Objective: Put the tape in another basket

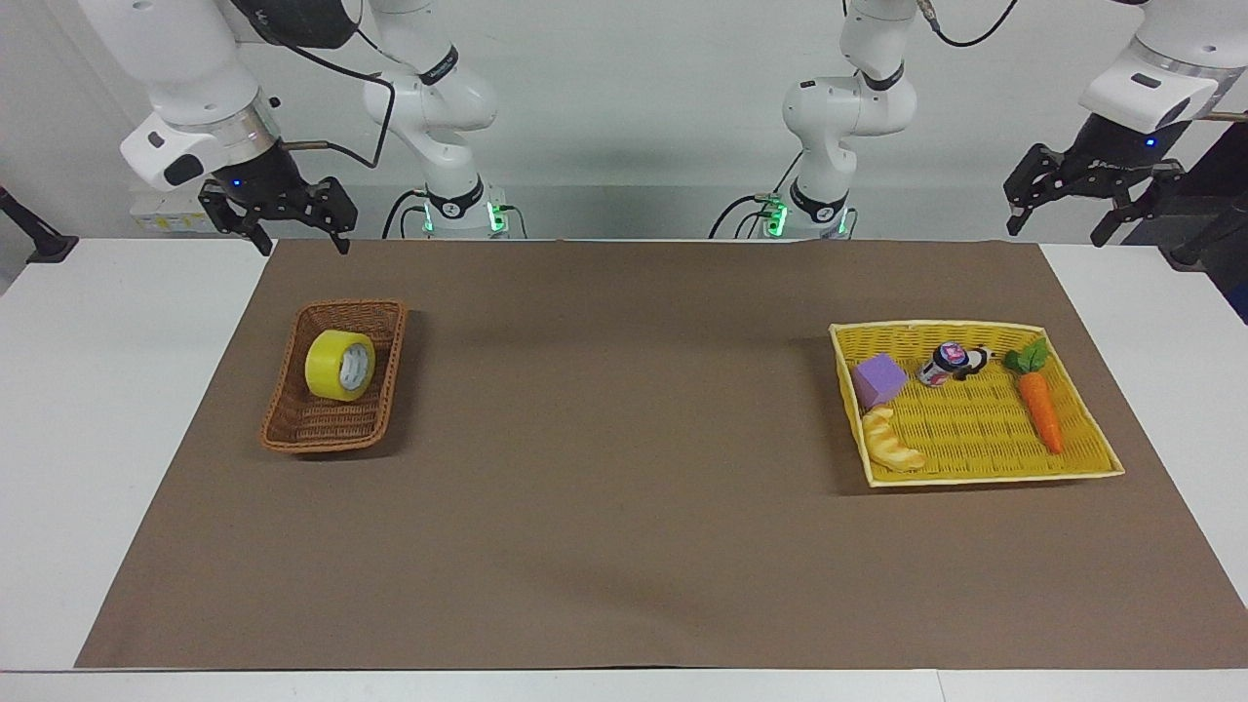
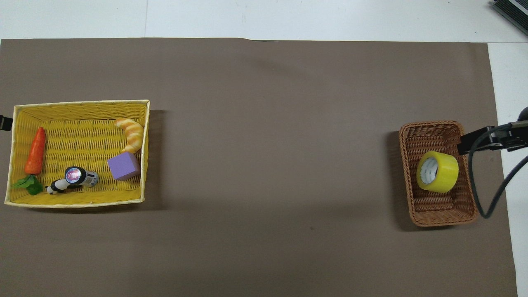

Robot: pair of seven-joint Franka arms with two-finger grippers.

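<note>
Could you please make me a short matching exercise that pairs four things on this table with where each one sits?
Things:
1. yellow roll of packing tape
2. orange toy carrot
3. purple foam cube
4. right gripper

Places:
A. beside the toy croissant
B. in the brown wicker basket
C. raised and open
D. in the yellow woven tray, at its outer end

Pairs: 1-B, 2-D, 3-A, 4-C

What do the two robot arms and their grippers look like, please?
Both arms are glossy white with rounded joints and dark bands, their bases lit green. The right gripper and the left gripper are black linkage claws under grey-white wrist housings, each with a small blue light. Black cables loop along the arms.
</note>
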